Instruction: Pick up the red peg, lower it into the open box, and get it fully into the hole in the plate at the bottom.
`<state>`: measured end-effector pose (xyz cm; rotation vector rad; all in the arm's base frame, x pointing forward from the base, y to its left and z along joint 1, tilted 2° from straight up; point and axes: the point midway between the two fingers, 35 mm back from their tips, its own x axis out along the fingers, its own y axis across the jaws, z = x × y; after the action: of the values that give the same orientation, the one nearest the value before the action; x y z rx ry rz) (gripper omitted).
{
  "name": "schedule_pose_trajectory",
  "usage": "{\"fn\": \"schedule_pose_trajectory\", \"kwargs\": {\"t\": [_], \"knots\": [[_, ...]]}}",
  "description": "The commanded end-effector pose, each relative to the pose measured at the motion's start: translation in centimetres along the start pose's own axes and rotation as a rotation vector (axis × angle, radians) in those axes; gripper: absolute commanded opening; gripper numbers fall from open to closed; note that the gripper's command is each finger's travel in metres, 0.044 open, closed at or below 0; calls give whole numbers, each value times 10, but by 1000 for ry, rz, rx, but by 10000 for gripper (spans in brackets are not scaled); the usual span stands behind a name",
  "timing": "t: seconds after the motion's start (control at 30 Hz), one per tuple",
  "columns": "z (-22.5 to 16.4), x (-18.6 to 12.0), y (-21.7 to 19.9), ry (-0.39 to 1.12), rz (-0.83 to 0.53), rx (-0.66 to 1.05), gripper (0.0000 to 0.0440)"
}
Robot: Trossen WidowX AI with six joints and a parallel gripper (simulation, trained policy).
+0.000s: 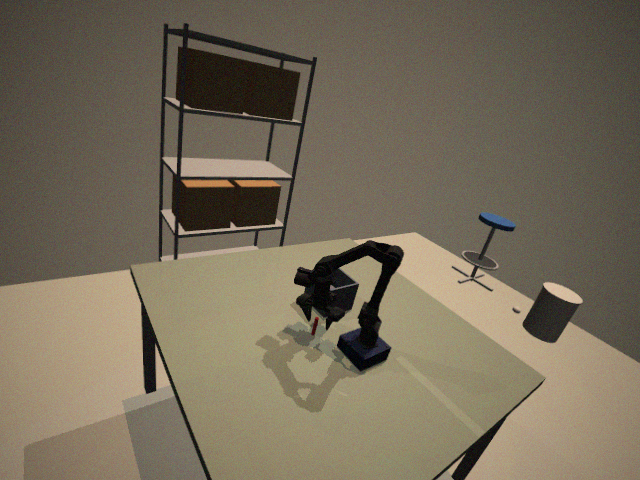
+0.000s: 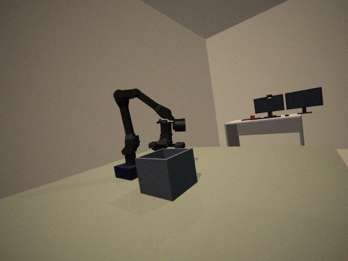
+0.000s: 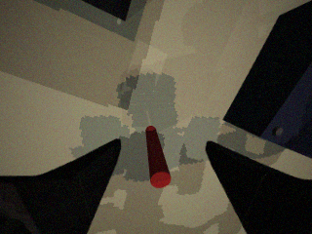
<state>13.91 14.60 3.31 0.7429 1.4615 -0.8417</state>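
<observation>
The red peg (image 1: 314,326) (image 3: 156,156) stands upright on the table, between the spread fingers but touching neither in the wrist view. My gripper (image 1: 317,324) (image 3: 164,144) is open and points down around the peg's upper part, with a gap on both sides. The open dark grey-blue box (image 1: 350,297) (image 2: 154,176) stands behind the gripper in the top view. In the exterior view it hides the fingertips and the peg. The plate and its hole inside the box are not visible.
The arm's dark blue base (image 1: 363,351) (image 2: 125,172) (image 3: 298,117) stands close to the peg, at the right in the wrist view. The table (image 1: 232,289) carries the box and the arm. A shelf rack, a stool and a grey bin stand beyond the table.
</observation>
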Motion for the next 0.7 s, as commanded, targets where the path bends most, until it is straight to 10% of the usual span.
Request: {"fn": "schedule_pose_trajectory", "kwargs": {"t": [0.0,0.43,0.67], "knots": [[-1,8,0,10,-7,15,346],[-4,17,18,47,27,1,18],[-12,-6,36,104,114,24,2]]}}
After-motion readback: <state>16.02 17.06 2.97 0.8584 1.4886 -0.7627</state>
